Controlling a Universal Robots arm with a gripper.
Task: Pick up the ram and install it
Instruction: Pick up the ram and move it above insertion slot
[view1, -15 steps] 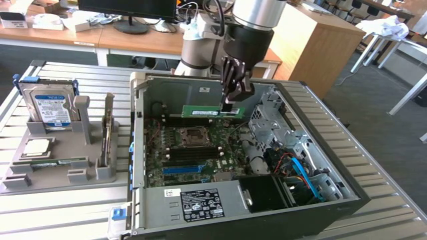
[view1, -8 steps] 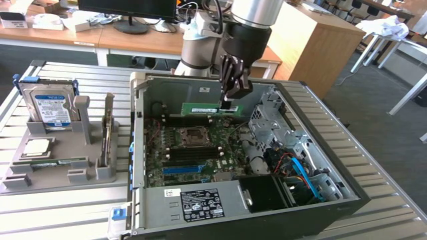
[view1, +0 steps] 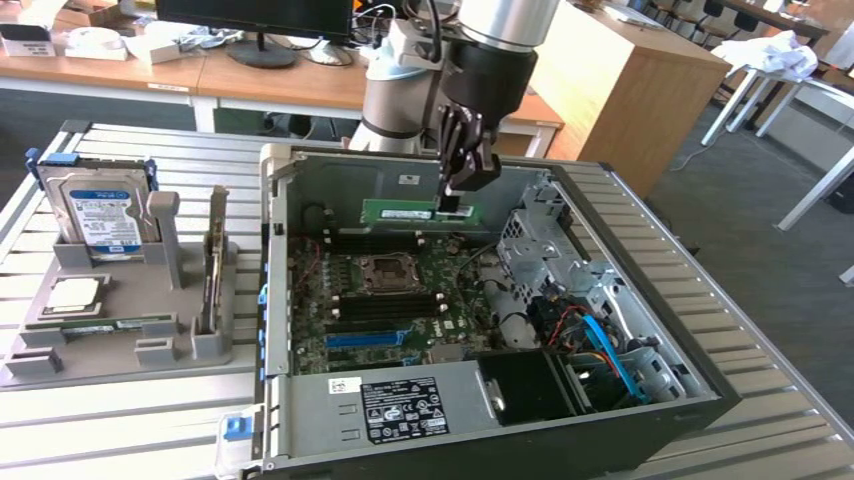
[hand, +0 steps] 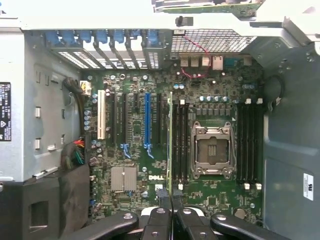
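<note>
My gripper (view1: 455, 208) is shut on one end of the ram (view1: 398, 212), a long green stick held level and on edge above the open computer case (view1: 274, 300). It hangs over the back part of the motherboard (view1: 387, 300), apart from it. In the wrist view the ram (hand: 171, 140) shows edge-on as a thin line running out from my gripper (hand: 171, 212), right beside a bank of black memory slots (hand: 181, 142). A second bank of slots (hand: 248, 140) lies on the other side of the processor socket (hand: 211, 150).
On the exterior view's left a grey holder (view1: 120, 335) carries a blue-labelled hard drive (view1: 100, 215) and a silver processor chip (view1: 74, 292). The case's drive cage and cables (view1: 587, 330) fill its right side, and its power supply (view1: 400, 405) its front. Desks stand behind the slatted table (view1: 774, 400).
</note>
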